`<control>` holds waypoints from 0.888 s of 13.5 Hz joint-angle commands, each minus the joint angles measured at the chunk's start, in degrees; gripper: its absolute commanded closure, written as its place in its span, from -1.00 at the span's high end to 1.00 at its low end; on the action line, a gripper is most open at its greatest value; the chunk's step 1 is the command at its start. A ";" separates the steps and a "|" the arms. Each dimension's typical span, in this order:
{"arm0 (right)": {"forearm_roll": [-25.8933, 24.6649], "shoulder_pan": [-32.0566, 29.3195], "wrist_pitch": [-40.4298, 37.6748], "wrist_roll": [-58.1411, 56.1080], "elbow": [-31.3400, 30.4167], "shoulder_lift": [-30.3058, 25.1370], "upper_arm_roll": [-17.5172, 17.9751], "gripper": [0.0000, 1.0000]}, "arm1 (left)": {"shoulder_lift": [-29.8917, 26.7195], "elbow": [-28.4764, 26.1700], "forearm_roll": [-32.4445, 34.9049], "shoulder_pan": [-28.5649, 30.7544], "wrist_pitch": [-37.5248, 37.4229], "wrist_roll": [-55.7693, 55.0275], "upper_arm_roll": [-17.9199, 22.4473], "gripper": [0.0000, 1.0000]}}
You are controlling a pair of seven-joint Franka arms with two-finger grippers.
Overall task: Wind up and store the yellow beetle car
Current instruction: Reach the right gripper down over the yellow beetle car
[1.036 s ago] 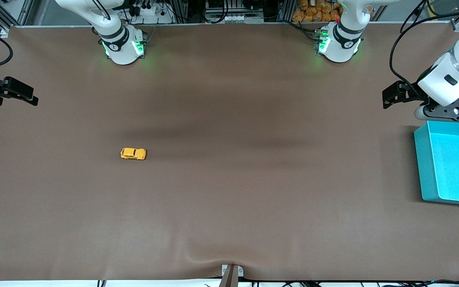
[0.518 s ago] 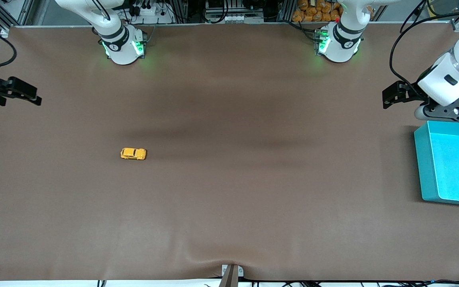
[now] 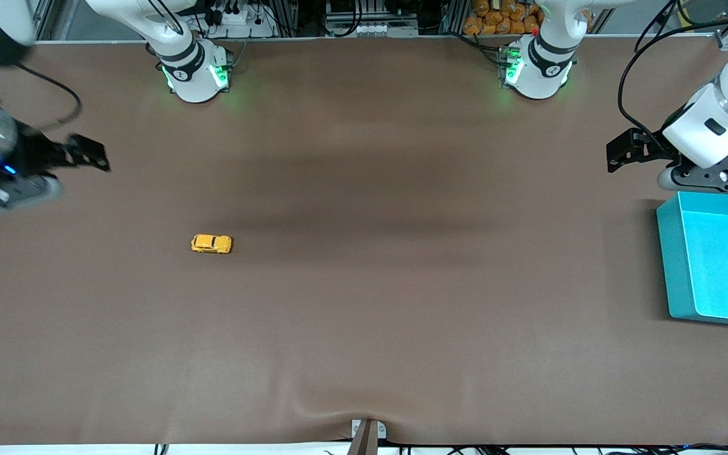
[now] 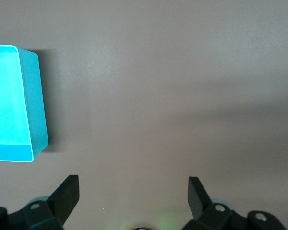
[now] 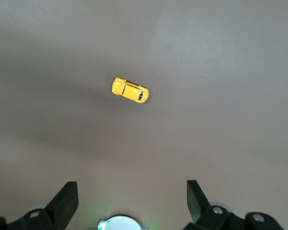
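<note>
I saw the yellow beetle car (image 3: 212, 244) on its wheels on the brown table (image 3: 364, 316), left of centre in the front view. My right gripper (image 3: 89, 158) hung at the upper left, fingers apart and empty. My left gripper (image 3: 620, 153) waited, spread wide, above the turquoise bin (image 3: 670, 265) at the right edge.

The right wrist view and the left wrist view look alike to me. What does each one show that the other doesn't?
Only the right wrist view shows the yellow beetle car, standing alone on the table, with the open right gripper above the table. Only the left wrist view shows the turquoise bin, nothing visible inside, and the open left gripper. Both share the brown table cover and a pair of spread black fingers holding nothing.
</note>
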 commanded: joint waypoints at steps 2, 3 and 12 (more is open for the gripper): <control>-0.01 1.81 11.10 -15.75 -10.68 -0.03 -0.36 1.00 | -0.53 0.26 0.43 0.09 -0.91 -0.65 -0.21 1.00; -1.32 2.95 16.89 -23.31 -13.50 0.23 -0.45 1.00 | -0.53 0.26 0.43 0.09 -0.91 -0.74 -0.13 1.00; -2.65 6.12 35.58 -44.21 -29.00 5.85 -0.36 1.00 | -0.44 0.26 0.43 0.09 -0.91 -0.65 -0.12 1.00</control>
